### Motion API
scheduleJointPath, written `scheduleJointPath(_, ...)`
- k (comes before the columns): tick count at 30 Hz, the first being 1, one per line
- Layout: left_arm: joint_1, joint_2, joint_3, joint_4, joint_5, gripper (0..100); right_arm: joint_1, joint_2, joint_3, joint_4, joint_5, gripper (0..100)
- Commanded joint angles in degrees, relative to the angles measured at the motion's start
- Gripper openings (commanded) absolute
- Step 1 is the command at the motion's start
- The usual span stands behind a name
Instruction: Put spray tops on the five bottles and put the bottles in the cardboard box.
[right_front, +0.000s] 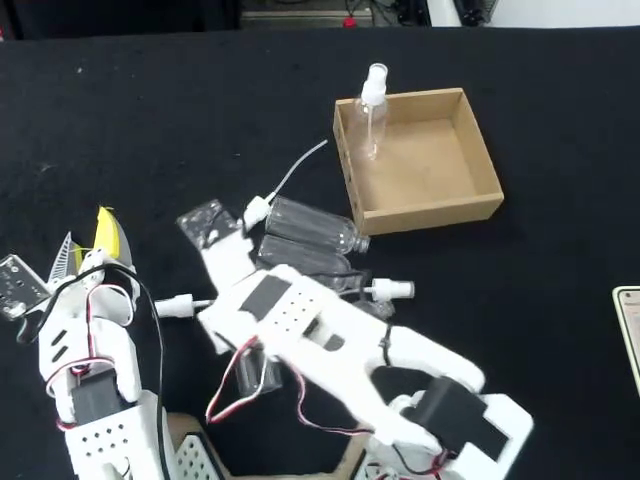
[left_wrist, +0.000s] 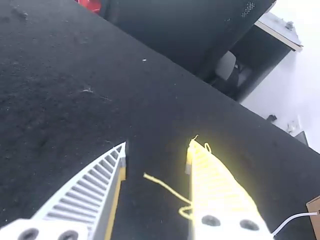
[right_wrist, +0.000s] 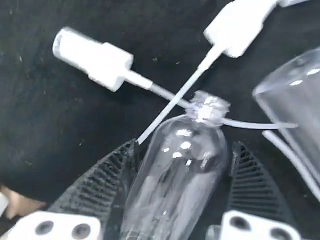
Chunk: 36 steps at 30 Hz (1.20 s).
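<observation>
My right gripper (right_wrist: 185, 146) is open around a clear capless bottle (right_wrist: 182, 175), its black fingers on both sides; the high view places it (right_front: 205, 222) left of centre. Just past the bottle's neck lie two white spray tops (right_wrist: 95, 59) (right_wrist: 240, 22) with crossing tubes. Two more clear bottles (right_front: 315, 225) (right_front: 310, 262) lie beside that arm, with loose spray tops (right_front: 175, 305) (right_front: 390, 290) close by. One bottle with a spray top (right_front: 372, 110) stands in the cardboard box (right_front: 430, 215). My left gripper (right_front: 88, 243) (left_wrist: 157, 150) is open over bare black cloth at the left.
The table is covered in black cloth. A pale flat object (right_front: 628, 320) lies at the right edge. The right arm's white body (right_front: 330, 340) stretches across the lower middle, over part of another clear bottle (right_front: 252, 368). Dark furniture (left_wrist: 200, 30) stands beyond the table.
</observation>
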Motion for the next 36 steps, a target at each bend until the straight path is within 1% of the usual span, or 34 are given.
scheduleJointPath(1,-0.13,-0.62,1.19,-1.41,0.44,19,-1.93,1.19,-4.18,-1.32,-0.7,25.8)
scheduleJointPath(9,-0.04,-0.62,1.19,-1.41,0.44,19,-1.49,6.11,-4.18,-1.14,0.0,25.3)
scheduleJointPath(11,-0.04,-0.53,1.19,-1.41,0.44,19,-0.53,6.11,-4.35,-0.35,2.29,20.9)
scheduleJointPath(13,-0.04,-0.53,1.19,-1.41,0.44,19,1.32,6.02,-6.37,1.85,5.71,10.9)
scheduleJointPath(15,-0.04,-0.53,1.19,-1.41,0.44,19,4.04,5.49,-10.42,6.42,8.88,1.7)
scheduleJointPath(16,-0.04,-0.53,1.19,-1.41,0.44,19,5.54,4.62,-12.97,9.85,10.55,1.0)
scheduleJointPath(20,-0.04,-0.53,1.19,-1.41,0.44,19,12.31,-2.15,-24.92,27.34,14.86,6.5)
scheduleJointPath(23,-0.04,-0.53,1.19,-1.32,0.44,19,20.75,-7.78,-31.69,39.3,19.6,6.9)
scheduleJointPath(27,0.04,-0.53,1.19,-1.32,0.44,19,37.1,-11.82,-31.96,48.53,31.3,6.8)
scheduleJointPath(29,0.04,-0.53,1.19,-1.32,0.44,19,46.59,-12.44,-29.41,51.6,38.95,7.0)
scheduleJointPath(32,0.04,-0.53,1.19,-1.32,0.44,19,61.27,-12.79,-23.43,52.04,54.07,6.9)
scheduleJointPath(36,0.92,-0.53,1.19,-1.32,0.44,19,79.38,-12.44,-15.96,48.44,73.76,7.0)
